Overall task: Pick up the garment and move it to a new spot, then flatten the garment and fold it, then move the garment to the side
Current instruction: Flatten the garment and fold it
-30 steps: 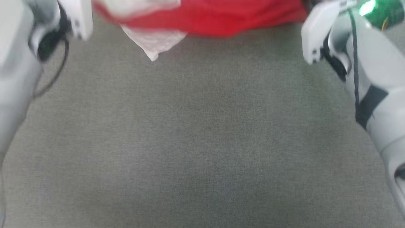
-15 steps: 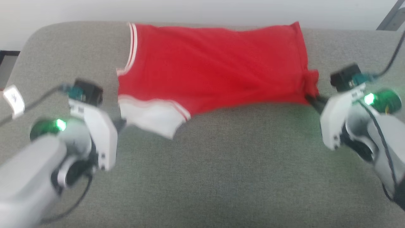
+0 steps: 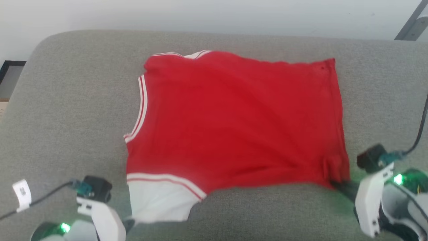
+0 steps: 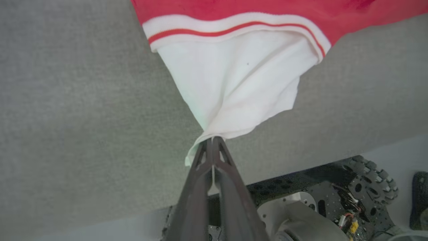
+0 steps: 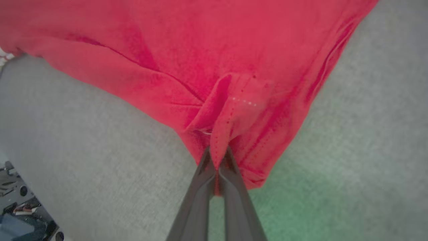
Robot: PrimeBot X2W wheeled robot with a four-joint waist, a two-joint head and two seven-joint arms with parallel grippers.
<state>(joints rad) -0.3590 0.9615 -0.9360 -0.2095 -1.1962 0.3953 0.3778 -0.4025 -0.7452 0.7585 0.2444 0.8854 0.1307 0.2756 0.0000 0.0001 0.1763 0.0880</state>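
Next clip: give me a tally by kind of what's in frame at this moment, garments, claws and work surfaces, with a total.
Garments: 1, the red garment
Claws: 2, the left claw and the right claw, each shut on the garment
Work surfaces: 1, the grey padded surface
Total: 4

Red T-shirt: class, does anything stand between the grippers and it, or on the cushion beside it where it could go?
Nothing visible does. The left gripper is shut on the white sleeve end of the garment, the right gripper on its red hem corner. The grey cushion shows no other thing beside it.
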